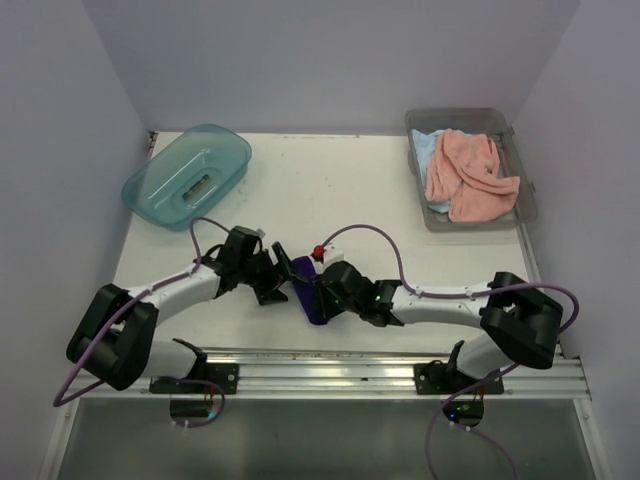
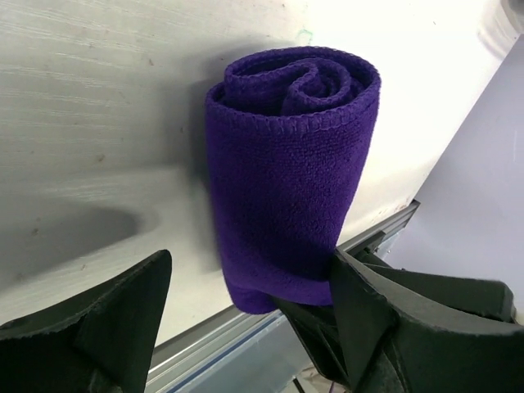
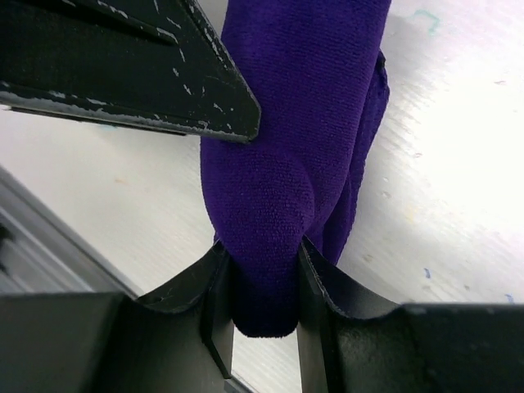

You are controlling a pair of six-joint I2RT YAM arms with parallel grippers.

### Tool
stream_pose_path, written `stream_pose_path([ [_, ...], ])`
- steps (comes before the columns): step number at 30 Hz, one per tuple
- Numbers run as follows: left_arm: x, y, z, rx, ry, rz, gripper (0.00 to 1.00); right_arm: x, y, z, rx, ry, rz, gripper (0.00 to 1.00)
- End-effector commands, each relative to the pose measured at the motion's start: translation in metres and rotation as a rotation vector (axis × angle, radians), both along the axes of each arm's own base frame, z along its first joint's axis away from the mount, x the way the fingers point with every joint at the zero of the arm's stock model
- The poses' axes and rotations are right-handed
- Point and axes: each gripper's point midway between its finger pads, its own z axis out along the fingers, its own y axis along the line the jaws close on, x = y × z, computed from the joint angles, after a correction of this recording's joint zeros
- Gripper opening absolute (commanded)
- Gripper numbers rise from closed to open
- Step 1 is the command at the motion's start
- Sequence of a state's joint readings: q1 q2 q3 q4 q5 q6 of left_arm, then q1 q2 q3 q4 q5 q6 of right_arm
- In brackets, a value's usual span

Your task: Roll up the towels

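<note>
Dark purple towel (image 1: 310,305) lies on the desk (image 1: 340,190) near the front edge, just ahead of the aluminium rail (image 1: 330,365) and between the two arms. It is rolled into a tight cylinder. The left wrist view shows the spiral of layers at its far end, with the stitched hem running round the rim.

Right claw (image 3: 262,262) is closed on the roll's near end. Both fingers press into the cloth and the purple pile bulges above the pinch. The end of the towel hangs a little below the fingertips.

Left claw (image 2: 250,270) is spread wide and holds nothing. The roll's near end sits between its fingers, up against one finger (image 2: 368,311) and well apart from the other.

Far right corner: clear grey bin (image 1: 460,112) holding two more towels. The salmon pink towel (image 1: 468,178) is crumpled on top, unrolled. The light blue towel (image 1: 425,148) lies under and beside it, mostly covered.

Far left: teal translucent tub (image 1: 190,172), set at a slant, just behind the left arm.
</note>
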State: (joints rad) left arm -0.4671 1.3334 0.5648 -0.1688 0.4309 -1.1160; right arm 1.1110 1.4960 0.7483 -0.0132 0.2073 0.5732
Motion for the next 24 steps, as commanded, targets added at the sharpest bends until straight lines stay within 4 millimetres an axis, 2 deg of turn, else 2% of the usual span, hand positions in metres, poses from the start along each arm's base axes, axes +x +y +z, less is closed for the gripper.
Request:
stream_pose_path([
  [1,-0.001,-0.007,0.003,-0.043,-0.012,-0.03,0.8,-0.006,0.021,0.019,0.22,0.073,0.02,0.2],
  [2,-0.001,-0.008,0.003,-0.045,-0.014,-0.034,0.8,-0.004,0.026,0.025,0.267,0.074,0.017,0.2],
  [3,-0.001,-0.008,0.003,-0.045,-0.012,-0.034,0.8,-0.008,0.024,0.02,0.282,0.102,0.02,0.2],
  [5,0.001,-0.008,0.004,-0.045,-0.021,-0.035,0.8,-0.002,0.026,0.025,0.348,0.113,-0.022,0.2],
  [7,0.0,-0.009,0.002,-0.043,-0.019,-0.037,0.81,-0.006,0.025,0.019,0.386,0.176,-0.029,0.2],
  [8,0.0,-0.008,0.0,-0.038,-0.016,-0.039,0.81,-0.005,0.028,0.022,0.418,0.177,-0.026,0.2],
  [10,-0.001,-0.009,-0.002,-0.04,-0.014,-0.044,0.82,-0.007,0.027,0.016,0.437,0.211,-0.037,0.19],
  [24,-0.003,-0.016,-0.015,-0.054,0.009,-0.057,0.87,-0.006,0.028,0.013,0.509,0.26,-0.052,0.18],
])
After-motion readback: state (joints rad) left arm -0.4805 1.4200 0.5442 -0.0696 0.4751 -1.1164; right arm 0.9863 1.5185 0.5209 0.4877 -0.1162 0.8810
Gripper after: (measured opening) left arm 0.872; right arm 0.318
